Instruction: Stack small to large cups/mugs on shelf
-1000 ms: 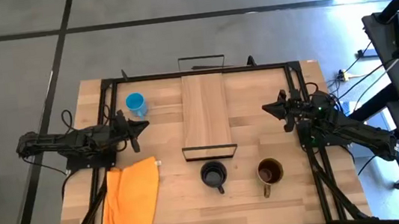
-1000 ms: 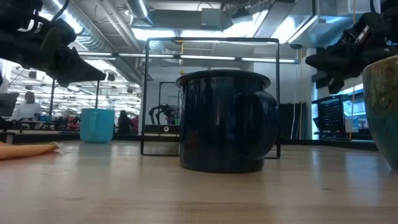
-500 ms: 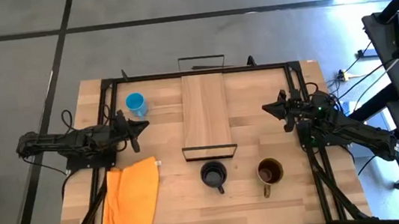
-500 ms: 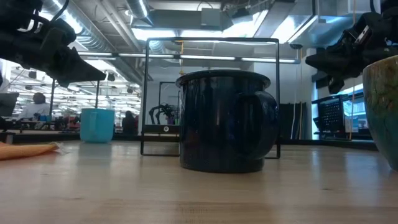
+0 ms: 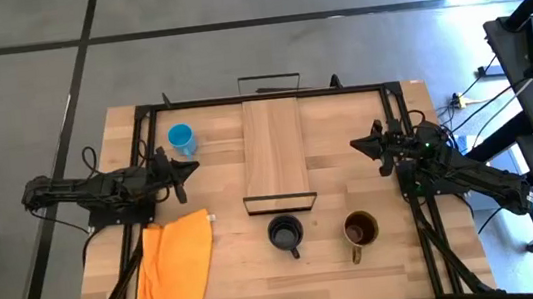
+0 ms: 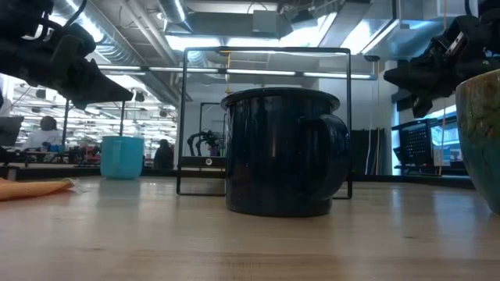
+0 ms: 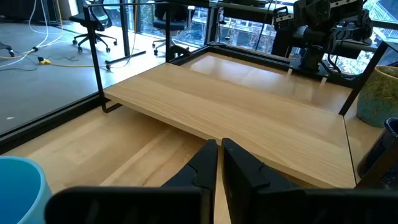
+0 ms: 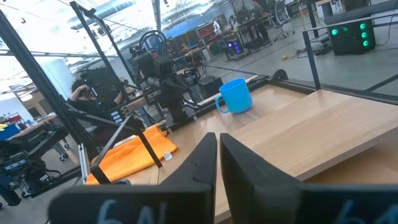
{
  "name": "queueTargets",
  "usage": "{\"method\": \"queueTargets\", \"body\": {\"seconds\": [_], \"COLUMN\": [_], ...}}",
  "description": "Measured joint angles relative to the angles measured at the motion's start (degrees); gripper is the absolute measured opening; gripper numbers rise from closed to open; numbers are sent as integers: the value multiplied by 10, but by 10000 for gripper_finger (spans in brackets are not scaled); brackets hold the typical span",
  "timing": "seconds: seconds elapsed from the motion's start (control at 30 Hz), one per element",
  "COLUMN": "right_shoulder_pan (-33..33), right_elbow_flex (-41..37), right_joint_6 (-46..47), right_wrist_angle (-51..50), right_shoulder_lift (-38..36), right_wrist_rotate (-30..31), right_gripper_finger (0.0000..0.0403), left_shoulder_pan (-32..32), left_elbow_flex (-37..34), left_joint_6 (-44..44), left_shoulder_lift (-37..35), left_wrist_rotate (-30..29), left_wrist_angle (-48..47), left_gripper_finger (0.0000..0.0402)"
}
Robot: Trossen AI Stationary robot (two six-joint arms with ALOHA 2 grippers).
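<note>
Only a distant background person (image 6: 47, 125) has shifted slightly.

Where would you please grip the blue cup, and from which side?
Probably by the rim, from above. The blue cup stands upright and open-topped beside the left claw; its handle sticks out sideways, so one finger could drop inside the wall opposite it.

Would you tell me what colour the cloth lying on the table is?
The cloth is bright orange, shown best in the high view, near the left arm.

The olive-yellow glazed mug (image 6: 480, 136) is cut off by the low view's edge; the light-blue plastic cup (image 7: 18, 190) is cropped in the left wrist view.
</note>
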Motion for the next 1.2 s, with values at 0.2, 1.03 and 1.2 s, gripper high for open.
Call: {"method": "queueTargets", "body": {"seconds": [0.2, 1.03, 1.2], "right_shoulder_pan": [0, 0, 0], "right_elbow_flex": [0, 0, 0], "right_joint_6": [4, 189, 134], "right_wrist_angle": [0, 291, 289], "right_shoulder_lift": [0, 0, 0], "right_wrist_rotate": [0, 91, 91], "right_gripper_finger": [23, 23, 23], "left_shoulder_pan": [0, 0, 0], "left_elbow_flex": [0, 0, 0], "left_joint_6": [0, 0, 0], "left_shoulder_lift": [0, 0, 0], "left_wrist_rotate": [0, 0, 0], "left_wrist_angle": [0, 0, 0], "left_gripper_finger": [16, 16, 16]}}
